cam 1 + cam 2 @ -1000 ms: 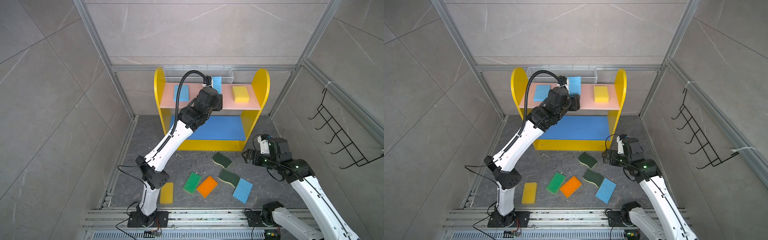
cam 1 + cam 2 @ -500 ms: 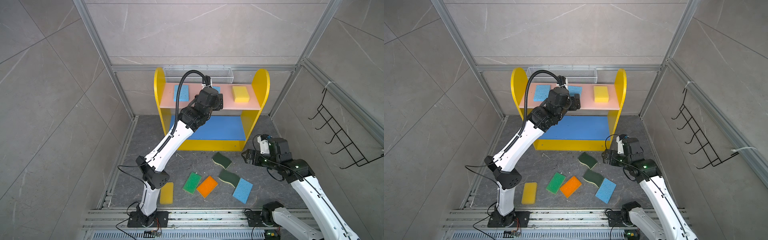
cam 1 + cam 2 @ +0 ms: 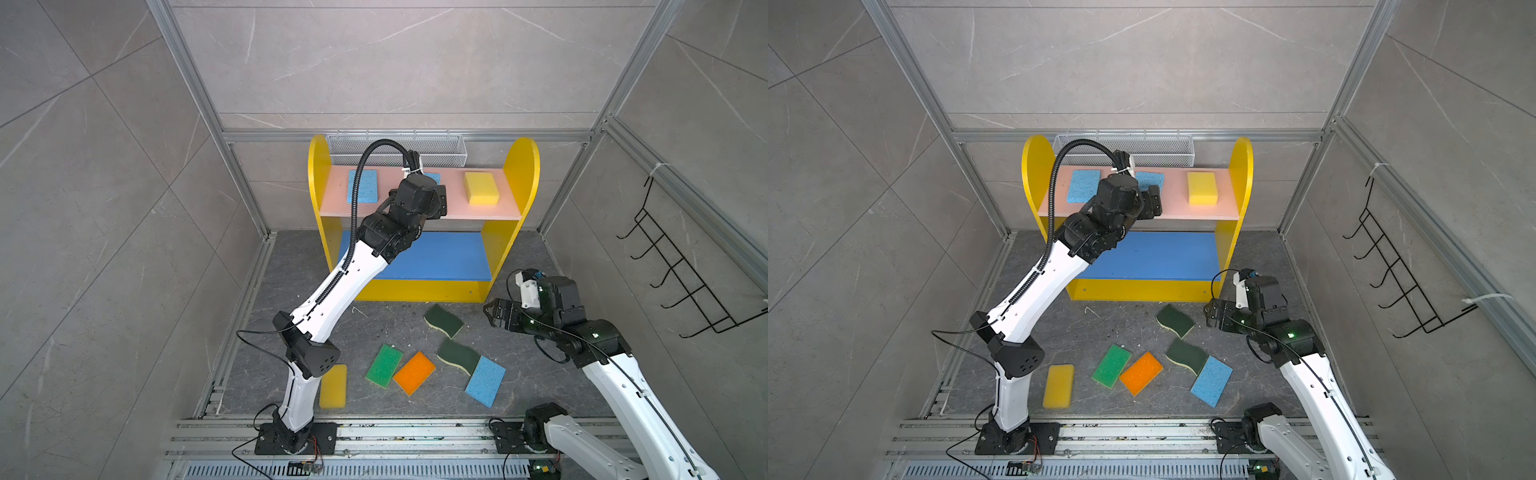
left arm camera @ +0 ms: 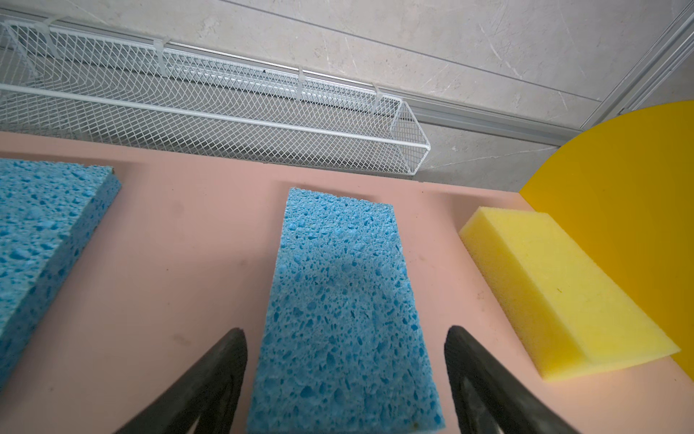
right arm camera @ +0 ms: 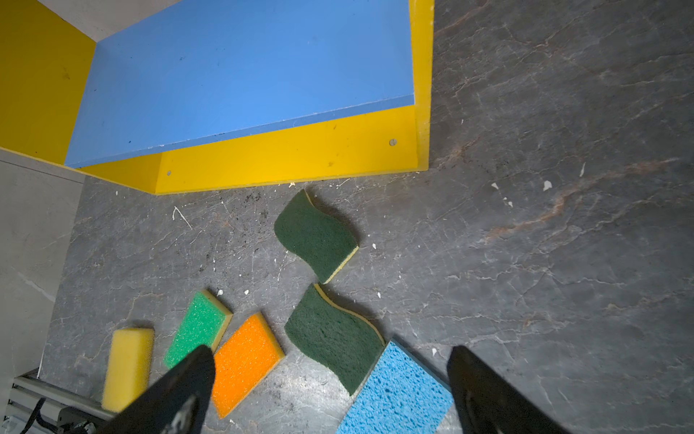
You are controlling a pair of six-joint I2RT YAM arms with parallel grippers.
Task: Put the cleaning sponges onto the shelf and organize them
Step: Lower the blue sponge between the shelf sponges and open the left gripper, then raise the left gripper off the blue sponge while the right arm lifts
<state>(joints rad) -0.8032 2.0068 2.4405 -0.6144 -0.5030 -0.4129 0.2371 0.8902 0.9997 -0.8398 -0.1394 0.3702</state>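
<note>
three sponges lie flat in a row on the shelf (image 3: 527,166), on its pink board (image 3: 457,210): left blue (image 4: 41,233), mid blue (image 4: 338,282), yellow (image 4: 555,285); left gripper (image 4: 345,330) gapes, fingers either side of mid blue, clear of it; six lie on the floor (image 5: 563,188): floor yellow (image 3: 333,386), green (image 3: 384,365), orange (image 3: 414,373), first dark-green (image 3: 444,321), second dark-green (image 3: 457,353), floor blue (image 3: 485,381); right gripper (image 5: 329,347) hangs with jaws apart, empty, beside first dark-green

Wide gaps separate sponges (image 4: 345,300) on pink board (image 4: 180,263).
</note>
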